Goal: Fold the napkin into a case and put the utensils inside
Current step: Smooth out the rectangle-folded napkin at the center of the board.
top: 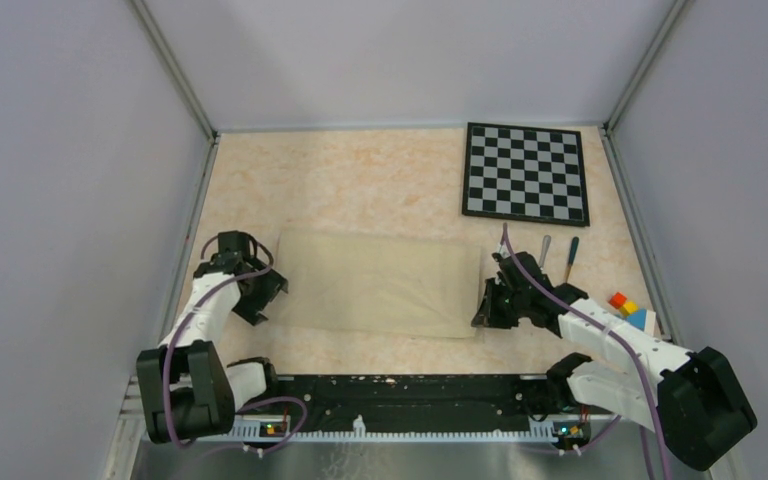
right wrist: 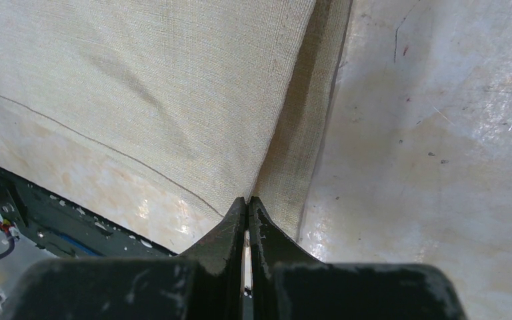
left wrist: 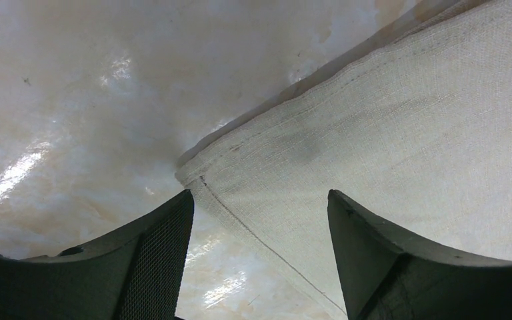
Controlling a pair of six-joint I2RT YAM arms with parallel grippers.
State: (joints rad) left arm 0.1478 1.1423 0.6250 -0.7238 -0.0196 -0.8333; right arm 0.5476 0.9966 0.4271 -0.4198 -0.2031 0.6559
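Note:
The beige napkin lies flat mid-table as a wide folded rectangle. My left gripper hovers open at its left end; in the left wrist view the napkin's corner sits just ahead of the spread fingertips, left gripper, with nothing between them. My right gripper is at the napkin's right near corner, shut, and a raised crease in the cloth runs straight into its closed tips, right gripper. The silver knife and the dark-handled spoon lie side by side right of the napkin.
A black-and-white checkered board lies at the back right. Small coloured blocks sit beside my right forearm. Grey walls close in the table on three sides, and a black rail runs along the near edge.

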